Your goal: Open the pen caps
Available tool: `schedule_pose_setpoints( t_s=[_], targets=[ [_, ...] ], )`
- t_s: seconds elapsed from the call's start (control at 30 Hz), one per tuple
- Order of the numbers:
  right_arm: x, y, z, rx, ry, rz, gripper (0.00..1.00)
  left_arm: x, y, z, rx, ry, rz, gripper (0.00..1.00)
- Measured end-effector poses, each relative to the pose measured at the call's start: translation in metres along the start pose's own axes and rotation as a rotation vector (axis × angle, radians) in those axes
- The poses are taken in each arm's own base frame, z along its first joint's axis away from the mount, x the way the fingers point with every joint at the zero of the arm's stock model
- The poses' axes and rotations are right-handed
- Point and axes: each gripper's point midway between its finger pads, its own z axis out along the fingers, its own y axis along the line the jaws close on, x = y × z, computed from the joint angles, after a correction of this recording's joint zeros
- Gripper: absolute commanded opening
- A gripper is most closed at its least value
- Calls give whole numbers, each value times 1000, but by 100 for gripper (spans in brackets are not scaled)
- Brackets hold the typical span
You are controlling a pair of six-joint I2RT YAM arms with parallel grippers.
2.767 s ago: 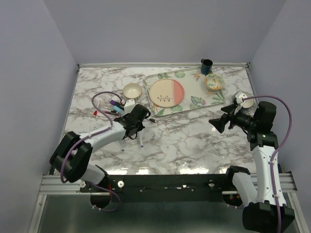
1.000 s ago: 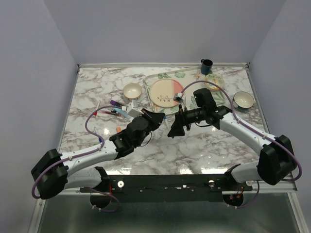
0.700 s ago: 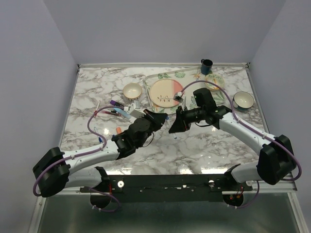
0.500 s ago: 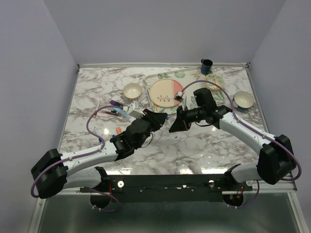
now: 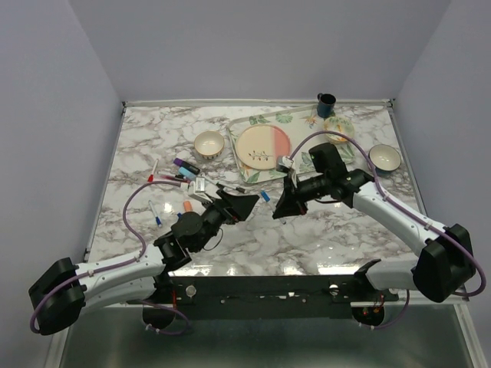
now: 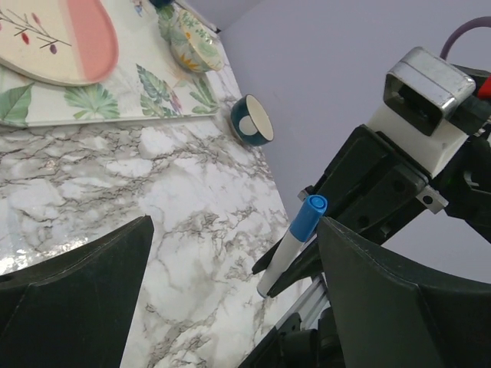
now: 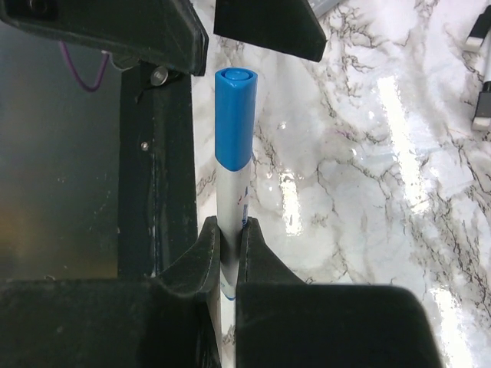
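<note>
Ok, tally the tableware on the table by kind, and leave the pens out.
Bowls: 3 (cream bowl, floral bowl, teal bowl)
Plate: 1
Mug: 1
Tray: 1
Total: 6

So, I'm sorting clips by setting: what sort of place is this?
Probably a robot lab test booth, not a home: plain walls box in a marble-patterned table, and two robot arms are bolted to a mounting rail at its near edge.

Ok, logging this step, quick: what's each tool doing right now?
Left tool: open, holding nothing.
Right tool: shut on the blue-capped pen.
</note>
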Motion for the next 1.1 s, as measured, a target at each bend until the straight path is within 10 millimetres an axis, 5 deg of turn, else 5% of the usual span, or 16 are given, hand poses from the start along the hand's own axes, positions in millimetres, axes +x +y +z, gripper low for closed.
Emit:
schedule_pose_setpoints(
  t_s=[0.27, 0.53, 0.93, 1.1],
  targets=[
    [4, 7, 1, -45, 7, -11, 1, 3, -15, 4, 78, 11, -1, 92],
    [7, 10, 1, -66, 9, -7, 1, 21, -19, 21, 89, 65, 5, 76],
    [9, 13, 3, -86, 8, 4, 1, 24, -37, 29, 155, 81, -1, 37],
    [10, 13, 3, -87, 11, 12, 1, 24, -44, 28, 189, 88, 3, 13]
  ],
)
